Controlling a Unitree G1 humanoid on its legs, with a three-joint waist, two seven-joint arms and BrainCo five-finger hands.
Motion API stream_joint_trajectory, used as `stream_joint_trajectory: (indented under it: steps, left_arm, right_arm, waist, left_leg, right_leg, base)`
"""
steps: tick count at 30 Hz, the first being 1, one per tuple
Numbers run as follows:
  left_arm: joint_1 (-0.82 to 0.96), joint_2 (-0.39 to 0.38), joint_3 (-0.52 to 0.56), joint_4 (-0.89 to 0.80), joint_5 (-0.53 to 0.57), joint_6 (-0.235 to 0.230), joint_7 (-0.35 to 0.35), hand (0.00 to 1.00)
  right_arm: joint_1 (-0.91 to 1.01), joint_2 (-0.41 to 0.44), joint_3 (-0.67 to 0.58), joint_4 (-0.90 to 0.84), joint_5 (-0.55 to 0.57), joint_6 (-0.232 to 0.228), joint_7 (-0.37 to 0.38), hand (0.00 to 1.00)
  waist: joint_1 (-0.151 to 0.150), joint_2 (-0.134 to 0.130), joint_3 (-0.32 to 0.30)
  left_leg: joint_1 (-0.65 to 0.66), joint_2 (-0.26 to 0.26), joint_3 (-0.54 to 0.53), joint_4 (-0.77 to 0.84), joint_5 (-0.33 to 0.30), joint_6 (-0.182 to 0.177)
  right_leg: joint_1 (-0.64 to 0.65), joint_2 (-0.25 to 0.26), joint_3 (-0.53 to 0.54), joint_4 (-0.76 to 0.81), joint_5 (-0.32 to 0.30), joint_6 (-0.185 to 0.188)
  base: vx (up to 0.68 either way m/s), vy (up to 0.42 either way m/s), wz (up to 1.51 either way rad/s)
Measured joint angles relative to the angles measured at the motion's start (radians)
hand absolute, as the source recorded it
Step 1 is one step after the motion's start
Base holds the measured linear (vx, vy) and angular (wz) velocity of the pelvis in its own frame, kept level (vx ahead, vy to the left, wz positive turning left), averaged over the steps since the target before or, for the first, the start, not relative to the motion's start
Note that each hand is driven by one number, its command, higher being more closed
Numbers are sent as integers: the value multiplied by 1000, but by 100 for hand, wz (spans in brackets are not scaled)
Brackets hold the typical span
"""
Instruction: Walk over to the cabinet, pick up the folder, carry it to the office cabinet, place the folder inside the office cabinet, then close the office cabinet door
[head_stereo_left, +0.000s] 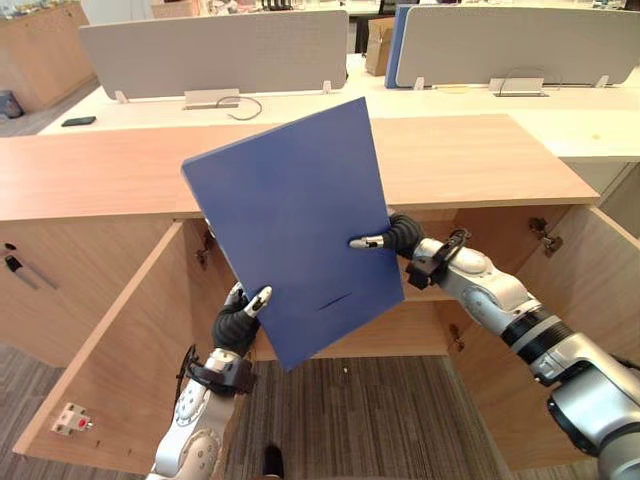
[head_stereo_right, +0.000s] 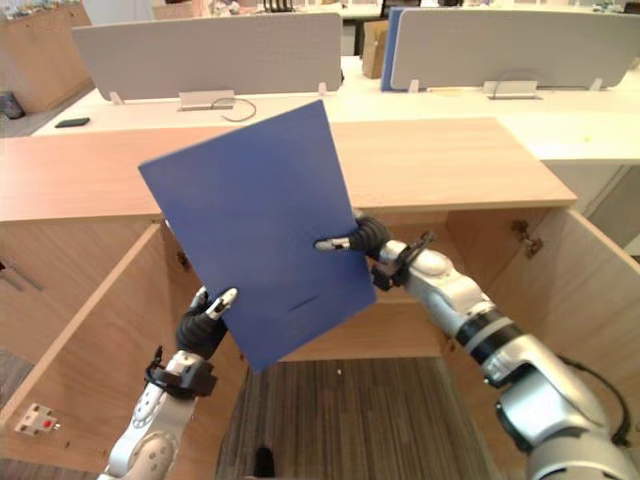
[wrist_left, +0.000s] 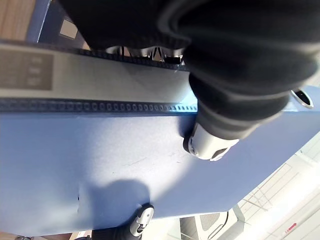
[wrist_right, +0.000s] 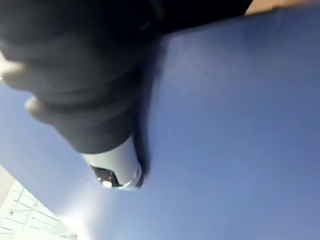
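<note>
left eye view: the blue folder (head_stereo_left: 290, 230) is up in the air in front of the office cabinet (head_stereo_left: 480, 160), held by both hands. the left hand (head_stereo_left: 238, 320) pinches its lower left edge and the right hand (head_stereo_left: 400, 238) clamps the right edge, thumb laid on the front face. the long axis runs roughly top to bottom, leaning left at the top, with the broad face toward the camera. the open compartment sits behind and below it, left door (head_stereo_left: 110, 370) and right door (head_stereo_left: 590, 320) swung wide.

right eye view: same picture. the lower corner hangs level with the opening, so the way in looks to be forward and down. neither hand is clearly nearer the shelf.

left wrist view: a thumb (wrist_left: 210, 145) presses the blue cover just beside the spine, so that grip is closed on the folder.

right wrist view: that hand's thumb tip is flat on the blue face, also gripping. my call: it needs levelling before it slides in.
</note>
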Motion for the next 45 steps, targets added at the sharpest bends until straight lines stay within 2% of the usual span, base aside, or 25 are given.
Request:
stream_joint_trajectory:
  steps: [2, 3, 7, 9, 11, 16, 18, 21, 23, 24, 26, 28, 29, 32, 35, 37, 41, 44, 45]
  left_arm:
    - [-2, 20, -30, -9, -2, -3, -7, 100]
    - [-2, 21, -34, -10, -3, -3, -8, 0]
    - [-19, 33, -61, -38, -33, -17, -67, 0]
    - [-40, 33, -62, -45, -41, -41, -95, 0]
    - [-67, 39, -85, -45, -42, -42, -129, 0]
    - [-69, 117, -140, 35, -45, 8, -201, 0]
    - [-61, 135, -169, 94, -50, 37, -248, 0]
    - [-6, 134, -202, 219, -36, 98, -300, 0]
    - [50, 104, -178, 377, 12, 138, -311, 0]
    - [60, 87, -155, 431, 28, 146, -310, 0]
    - [82, -11, 17, 710, 93, 165, -281, 0]
    - [82, -45, 102, 826, 133, 173, -250, 0]
    - [81, -64, 172, 915, 170, 180, -220, 0]
    - [81, -89, 319, 1106, 341, 183, -140, 0]
    - [86, -97, 399, 1203, 493, 192, -72, 0]
    - [101, -107, 430, 1216, 591, 194, -47, 0]
    - [106, -138, 495, 1223, 728, 209, -16, 0]
    - [90, -161, 502, 1220, 731, 209, -14, 0]
    - [77, -175, 502, 1220, 731, 209, -14, 0]
  right_arm:
    - [10, -43, 29, -7, 56, 14, 35, 100]
    - [12, -47, 30, -10, 61, 14, 36, 100]
    - [65, -87, 44, -27, 102, 18, 46, 100]
    - [112, -87, 45, -27, 102, 33, 64, 100]
    - [171, -73, 46, -27, 102, 51, 86, 100]
    - [316, -55, -12, -28, 42, 63, 121, 100]
    - [387, -46, -68, -27, -35, 64, 123, 100]
    - [528, 23, -208, -25, -232, 60, 124, 100]
    - [644, 115, -340, 4, -380, 48, 102, 100]
    - [665, 141, -375, 17, -419, 44, 89, 100]
    - [743, 235, -544, 58, -565, 35, 23, 100]
    - [757, 262, -609, 64, -672, 22, -18, 100]
    - [764, 274, -651, 65, -761, 14, -54, 100]
    - [766, 296, -703, 85, -992, -6, -119, 100]
    - [768, 330, -699, 134, -1166, -6, -160, 100]
    - [770, 346, -696, 149, -1240, -6, -167, 100]
    - [767, 377, -704, 162, -1267, -3, -193, 100]
    - [749, 417, -751, 176, -1128, 10, -214, 100]
    - [732, 439, -776, 196, -960, 11, -226, 100]
  waist:
    - [5, 1, -9]
    - [6, 1, -12]
    - [15, -3, -22]
    - [19, -3, -22]
    - [20, -3, -22]
    - [6, -5, -25]
    - [6, -5, -25]
    - [-9, -5, -25]
    - [-26, -5, -25]
    - [-31, -6, -25]
    - [-39, -9, -23]
    - [-40, -11, -21]
    - [-43, -13, -20]
    - [-43, -18, -18]
    - [-42, -25, -14]
    - [-40, -26, -13]
    - [-37, -26, -8]
    - [-34, -16, 14]
    - [-34, -15, 31]
  left_leg:
    - [-6, 0, -3, 0, 2, 0]
    - [-8, -1, -4, 0, 3, 0]
    - [-14, -1, -6, 1, 4, 0]
    - [-15, 0, -8, 1, 4, 0]
    - [-15, 1, -8, 1, 4, 0]
    - [-17, 4, 1, 1, 1, -2]
    - [-17, 4, 4, 1, 1, -2]
    - [-15, 6, 8, 0, -1, -3]
    - [-10, 7, 10, 0, -4, -5]
    - [-9, 8, 11, 0, -6, -4]
    - [-1, 8, 23, 0, -20, -7]
    - [5, 6, 35, 0, -26, -5]
    - [7, 4, 41, -1, -30, -1]
    - [7, -3, 51, 0, -38, 5]
    - [6, -7, 57, 0, -43, 5]
    - [7, -10, 62, 0, -45, 2]
    - [8, -18, 83, 1, -53, 1]
    - [8, -25, 92, 1, -57, 6]
    - [4, -28, 96, 1, -59, 8]
  right_leg:
    - [-5, 0, -3, -2, 0, 0]
    - [-7, 0, -3, -3, 0, 0]
    - [-10, 0, -2, -2, 0, 0]
    - [-9, 2, -4, -4, 0, 0]
    - [-8, 3, -4, -7, 0, 0]
    - [-7, 5, 2, -15, 4, 1]
    - [-7, 5, 4, -16, 4, 1]
    - [-8, 6, 8, -17, 4, 2]
    - [-8, 6, 13, -16, 3, 2]
    - [-8, 6, 15, -15, 3, 3]
    - [-15, 2, 32, -9, -1, 7]
    - [-17, -2, 38, -6, -4, 11]
    - [-19, -5, 44, -4, -7, 10]
    - [-28, -13, 61, -4, -11, 12]
    - [-32, -18, 66, -3, -8, 18]
    - [-35, -22, 71, -2, -8, 18]
    - [-43, -32, 90, 0, -8, 20]
    - [-55, -40, 94, 10, -11, 25]
    - [-66, -44, 99, 22, -14, 29]
  base:
    - [-36, 19, 4]
    - [-21, 21, 4]
    - [0, 0, 0]
    - [0, 0, 0]
    - [0, 0, 0]
    - [29, 0, -4]
    - [10, 3, -2]
    - [12, 6, -5]
    - [0, 0, -6]
    - [-3, 11, -9]
    - [-20, 41, -19]
    - [-13, 30, -19]
    - [-11, 33, -15]
    - [-4, 48, -12]
    - [30, 27, -5]
    - [44, 20, -6]
    - [56, 23, -15]
    - [39, 33, -9]
    - [8, 42, -11]
